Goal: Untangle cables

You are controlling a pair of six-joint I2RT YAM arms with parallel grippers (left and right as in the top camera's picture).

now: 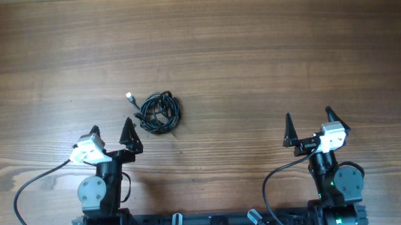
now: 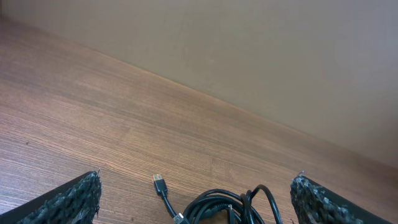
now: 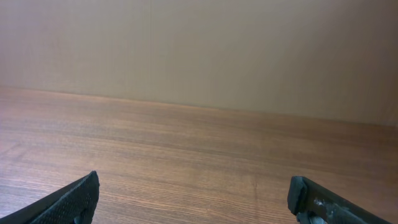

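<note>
Overhead | wood table | cables coiled | left gripper, right gripper released

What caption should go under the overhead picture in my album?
Tangled black cables lie by the open left gripper; the open right gripper sits apart.

Cables: black, one whitish-silver tip. Table beneath them: brown wood grain. Gripper fingers: black, textured.

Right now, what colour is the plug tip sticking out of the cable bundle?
Whitish-silver plug tip on the black cables; shows best in the left wrist view.
</note>
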